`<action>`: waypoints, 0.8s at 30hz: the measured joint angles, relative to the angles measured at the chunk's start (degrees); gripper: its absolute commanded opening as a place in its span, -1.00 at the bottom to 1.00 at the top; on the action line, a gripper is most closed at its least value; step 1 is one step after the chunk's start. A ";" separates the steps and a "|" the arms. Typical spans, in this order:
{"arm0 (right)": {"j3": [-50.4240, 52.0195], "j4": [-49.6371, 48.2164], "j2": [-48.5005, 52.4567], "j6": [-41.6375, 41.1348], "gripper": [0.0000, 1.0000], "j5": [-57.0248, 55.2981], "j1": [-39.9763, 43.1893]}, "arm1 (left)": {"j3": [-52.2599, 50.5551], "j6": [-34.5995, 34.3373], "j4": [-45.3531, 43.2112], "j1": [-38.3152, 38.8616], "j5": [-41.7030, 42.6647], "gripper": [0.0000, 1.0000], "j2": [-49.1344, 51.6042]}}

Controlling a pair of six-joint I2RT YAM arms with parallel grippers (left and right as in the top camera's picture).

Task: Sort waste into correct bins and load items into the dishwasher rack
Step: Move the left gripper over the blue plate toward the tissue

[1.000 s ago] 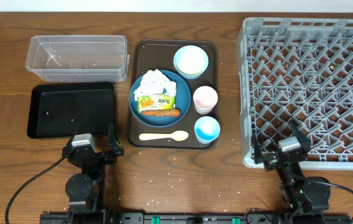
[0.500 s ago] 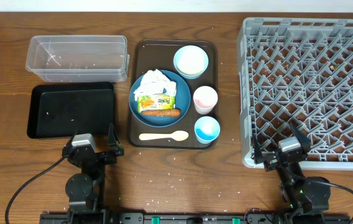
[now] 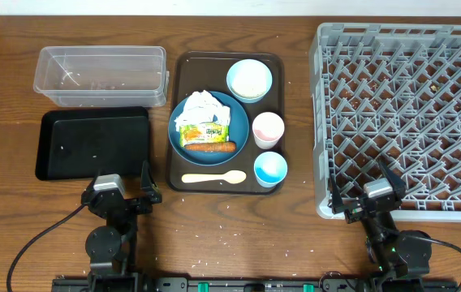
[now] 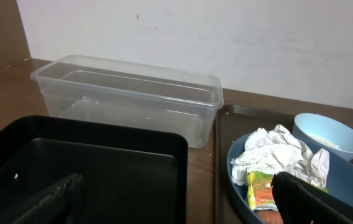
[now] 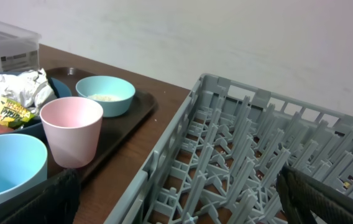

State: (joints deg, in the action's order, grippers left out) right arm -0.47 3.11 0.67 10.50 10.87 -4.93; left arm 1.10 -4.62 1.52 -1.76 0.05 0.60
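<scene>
On the dark blue plate [image 3: 239, 123] lie a crumpled napkin [image 3: 204, 106], a yellow-green packet [image 3: 204, 132] and an orange sausage piece [image 3: 209, 148]. Around the plate are a light blue bowl [image 3: 249, 79] holding some rice [image 5: 104, 97], a pink cup [image 3: 268, 128], a blue cup [image 3: 270, 168] and a pale yellow spoon [image 3: 214, 178]. The clear tub [image 3: 101, 75] and black tray [image 3: 92, 144] are at the left, the grey rack [image 3: 409, 113] at the right. My left gripper [image 3: 118, 186] stands open at the black tray's near edge. My right gripper [image 3: 363, 190] stands open at the rack's near-left corner. Both are empty.
All the dishes sit on a dark brown serving tray [image 3: 183, 65] between the bins and the rack. White crumbs are scattered on the wooden table [image 3: 230, 231] in front of it. A white wall runs along the far edge.
</scene>
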 measured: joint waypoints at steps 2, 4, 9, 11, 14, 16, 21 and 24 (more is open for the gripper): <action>0.00 0.00 0.00 0.00 0.98 0.00 0.00 | 0.00 0.00 0.00 0.00 0.00 0.94 -0.02; 0.00 0.00 0.00 0.00 0.98 0.00 0.00 | 0.00 0.00 0.00 0.00 0.00 0.94 -0.02; 0.00 -0.04 0.00 0.00 0.98 0.00 0.00 | 0.00 0.00 -0.26 0.00 0.00 0.94 0.00; 0.02 -0.57 0.02 -0.09 0.99 0.00 0.00 | 0.00 -0.02 -0.50 0.00 0.02 0.94 0.00; 0.07 -3.32 0.02 -1.18 0.98 0.02 0.00 | -0.04 -0.04 -1.18 0.00 0.59 0.94 0.00; 0.07 -5.46 0.02 -2.82 0.99 0.02 0.00 | -0.07 -0.04 -2.73 0.00 2.29 0.94 0.00; 0.07 -10.69 0.02 -10.27 0.98 1.81 0.00 | 0.55 -0.04 -7.04 0.00 9.05 0.94 0.00; -0.24 -10.93 0.02 -12.13 0.98 3.50 0.00 | 3.06 -0.07 -5.92 0.00 11.61 0.94 0.15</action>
State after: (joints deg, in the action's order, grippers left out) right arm -0.71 -7.81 0.69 -1.63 14.37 -4.93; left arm 4.16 -4.69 -4.40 -1.76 11.66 0.75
